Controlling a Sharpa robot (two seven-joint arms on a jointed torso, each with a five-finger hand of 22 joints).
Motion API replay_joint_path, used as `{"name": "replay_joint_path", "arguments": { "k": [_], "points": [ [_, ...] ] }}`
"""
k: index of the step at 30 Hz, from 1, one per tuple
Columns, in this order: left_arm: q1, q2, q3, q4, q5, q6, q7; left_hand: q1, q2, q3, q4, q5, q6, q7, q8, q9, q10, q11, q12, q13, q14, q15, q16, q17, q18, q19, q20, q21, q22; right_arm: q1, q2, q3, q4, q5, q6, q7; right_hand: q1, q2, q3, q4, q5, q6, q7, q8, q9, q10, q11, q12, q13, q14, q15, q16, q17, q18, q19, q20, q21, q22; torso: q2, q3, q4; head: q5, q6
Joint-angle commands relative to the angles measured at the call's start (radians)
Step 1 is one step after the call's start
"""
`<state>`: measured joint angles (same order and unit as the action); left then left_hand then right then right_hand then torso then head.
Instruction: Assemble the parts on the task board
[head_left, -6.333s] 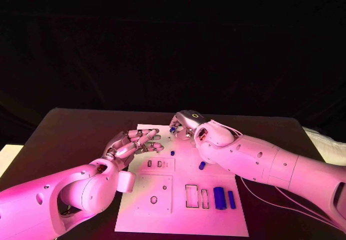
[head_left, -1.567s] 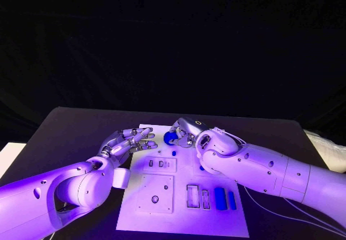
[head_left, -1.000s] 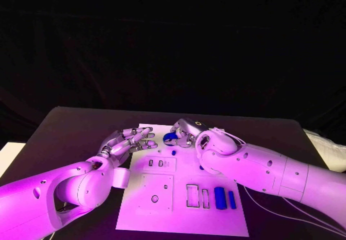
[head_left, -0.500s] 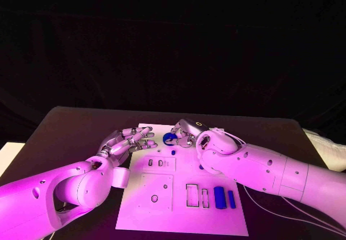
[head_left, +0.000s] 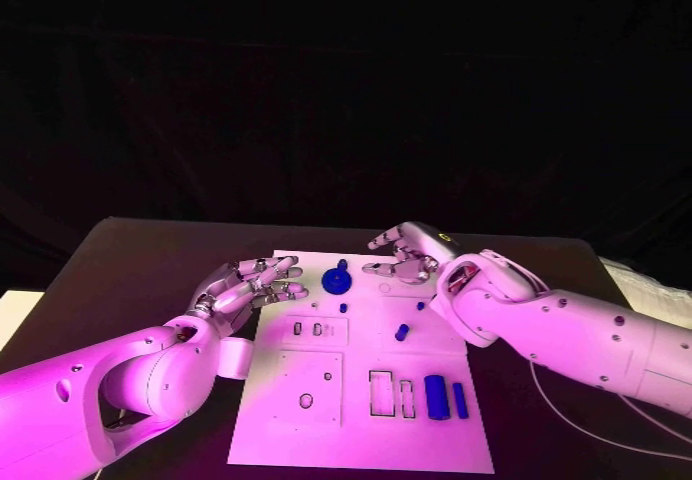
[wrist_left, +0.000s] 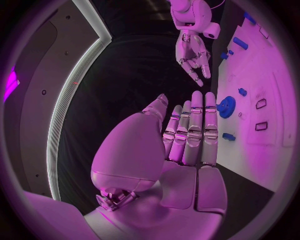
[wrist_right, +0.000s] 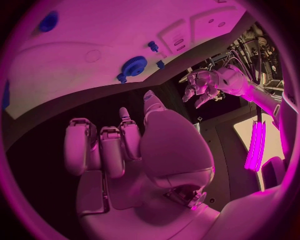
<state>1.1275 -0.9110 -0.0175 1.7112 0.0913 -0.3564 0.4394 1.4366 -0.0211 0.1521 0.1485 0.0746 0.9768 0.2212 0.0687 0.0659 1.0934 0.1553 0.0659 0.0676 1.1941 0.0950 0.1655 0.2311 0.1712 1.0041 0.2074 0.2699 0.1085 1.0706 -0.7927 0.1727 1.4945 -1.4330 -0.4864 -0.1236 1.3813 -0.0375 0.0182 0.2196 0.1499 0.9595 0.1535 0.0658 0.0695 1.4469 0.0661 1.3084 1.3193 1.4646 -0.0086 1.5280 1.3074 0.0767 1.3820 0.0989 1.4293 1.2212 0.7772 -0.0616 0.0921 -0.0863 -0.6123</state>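
The blue gear now lies on the task board toward its 12 o'clock end, touched by neither hand, so we judge the placing step done. Next we would choose another part, perhaps the blue bars near 5 o'clock. Our right hand hovers just beside the gear at 3 o'clock, fingers loosely spread, holding nothing. Our left hand, at 9 o'clock, has fingers extended, empty, above the surface.
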Motion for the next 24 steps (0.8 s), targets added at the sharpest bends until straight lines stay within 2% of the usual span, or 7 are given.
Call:
{"name": "replay_joint_path", "arguments": {
  "k": [1, 8, 15, 17, 19, 21, 24],
  "points": [
    [0.001, -0.001, 0.001, 0.001, 0.004, 0.032, 0.014, 0.003, -0.001, 0.008, 0.000, -0.004, -0.001, 0.003, -0.004, -0.001, -0.002, 0.005, -0.003, -0.001, -0.002, 0.005, -0.005, 0.001, 0.011, 0.005, 0.000, -0.003, -0.001, 0.000, -0.056, 0.005, 0.011, 0.205, 0.057, 0.175, 0.064, 0.019, 0.018, -0.037, -0.015, 0.019, -0.001, 0.008, 0.002, -0.013, -0.003, -0.021, 0.047, 0.087, -0.001, 0.003, 0.177, -0.004, -0.007, 0.000, -0.004, -0.001, -0.003, 0.0047, -0.0161, 0.001, 0.000],
    [0.001, -0.004, 0.001, 0.000, 0.004, 0.042, 0.020, 0.005, 0.000, 0.012, -0.002, -0.004, 0.000, 0.001, -0.003, -0.001, -0.001, 0.004, -0.002, -0.001, -0.002, 0.005, -0.006, 0.003, 0.011, 0.004, 0.000, -0.003, -0.001, -0.019, -0.155, 0.010, -0.003, 0.259, 0.089, 0.253, 0.107, -0.008, 0.019, -0.085, -0.005, 0.021, 0.000, -0.001, -0.003, -0.032, -0.003, -0.055, 0.024, 0.087, -0.002, 0.003, 0.178, -0.002, -0.015, -0.002, -0.010, -0.013, 0.000, 0.0177, -0.0345, -0.008, 0.001],
    [0.001, -0.003, 0.000, -0.008, 0.004, 0.045, 0.020, 0.006, 0.000, 0.014, -0.003, -0.004, 0.001, 0.000, -0.002, -0.001, 0.000, 0.003, -0.002, -0.001, -0.002, 0.004, -0.007, 0.004, 0.011, 0.004, 0.000, -0.003, -0.002, -0.050, -0.184, 0.010, -0.049, 0.253, 0.078, 0.271, 0.103, -0.015, 0.014, -0.090, 0.004, -0.001, 0.004, -0.006, -0.005, -0.041, 0.000, -0.072, 0.012, 0.088, 0.001, 0.004, 0.182, -0.001, -0.016, 0.000, -0.012, -0.015, 0.000, 0.0250, -0.0447, -0.015, 0.003],
    [0.001, -0.002, 0.000, -0.009, 0.004, 0.046, 0.020, 0.006, 0.000, 0.014, -0.003, -0.004, 0.001, 0.000, -0.002, -0.001, 0.000, 0.003, -0.002, -0.001, -0.002, 0.004, -0.007, 0.004, 0.011, 0.004, 0.000, -0.003, -0.002, -0.057, -0.183, 0.010, -0.070, 0.248, 0.076, 0.273, 0.103, -0.015, 0.014, -0.090, 0.007, -0.001, 0.003, -0.005, -0.005, -0.040, 0.000, -0.072, 0.012, 0.088, 0.001, 0.005, 0.184, -0.002, -0.016, 0.000, -0.011, -0.014, 0.000, 0.0277, -0.0480, -0.012, 0.004],
    [0.000, -0.001, 0.000, -0.011, 0.004, 0.046, 0.019, 0.006, 0.000, 0.014, -0.003, -0.004, 0.001, 0.000, -0.002, -0.001, 0.000, 0.003, -0.002, -0.001, -0.002, 0.004, -0.007, 0.004, 0.011, 0.004, 0.000, -0.003, -0.002, -0.063, -0.180, 0.010, -0.088, 0.244, 0.074, 0.274, 0.104, -0.015, 0.014, -0.091, 0.009, 0.000, 0.003, -0.003, -0.004, -0.039, 0.000, -0.070, 0.013, 0.089, 0.001, 0.005, 0.185, -0.002, -0.015, 0.000, -0.011, -0.013, 0.000, 0.0269, -0.0465, -0.013, 0.003],
    [0.000, 0.000, 0.000, -0.012, 0.004, 0.047, 0.019, 0.006, 0.000, 0.014, -0.003, -0.004, 0.001, 0.000, -0.002, -0.001, 0.000, 0.003, -0.002, -0.001, -0.002, 0.004, -0.007, 0.004, 0.011, 0.004, 0.000, -0.003, -0.002, -0.068, -0.174, 0.010, -0.104, 0.241, 0.073, 0.274, 0.104, -0.014, 0.014, -0.092, 0.011, 0.002, 0.003, -0.002, -0.004, -0.038, 0.000, -0.069, 0.014, 0.089, 0.001, 0.006, 0.185, -0.002, -0.015, 0.001, -0.011, -0.012, 0.001, 0.0297, -0.0465, -0.014, 0.003],
    [0.000, 0.002, 0.000, -0.014, 0.004, 0.048, 0.019, 0.006, 0.001, 0.015, -0.004, -0.004, 0.001, -0.001, -0.002, 0.000, 0.001, 0.003, -0.001, 0.000, -0.002, 0.004, -0.008, 0.004, 0.011, 0.004, 0.000, -0.003, -0.002, -0.075, -0.161, 0.010, -0.132, 0.242, 0.067, 0.270, 0.103, -0.009, 0.016, -0.092, 0.010, 0.007, 0.002, 0.000, -0.003, -0.038, -0.001, -0.070, 0.013, 0.089, 0.001, 0.005, 0.185, -0.002, -0.014, 0.001, -0.010, -0.012, -0.001, 0.0269, -0.0441, -0.016, 0.002]
  ]
}}
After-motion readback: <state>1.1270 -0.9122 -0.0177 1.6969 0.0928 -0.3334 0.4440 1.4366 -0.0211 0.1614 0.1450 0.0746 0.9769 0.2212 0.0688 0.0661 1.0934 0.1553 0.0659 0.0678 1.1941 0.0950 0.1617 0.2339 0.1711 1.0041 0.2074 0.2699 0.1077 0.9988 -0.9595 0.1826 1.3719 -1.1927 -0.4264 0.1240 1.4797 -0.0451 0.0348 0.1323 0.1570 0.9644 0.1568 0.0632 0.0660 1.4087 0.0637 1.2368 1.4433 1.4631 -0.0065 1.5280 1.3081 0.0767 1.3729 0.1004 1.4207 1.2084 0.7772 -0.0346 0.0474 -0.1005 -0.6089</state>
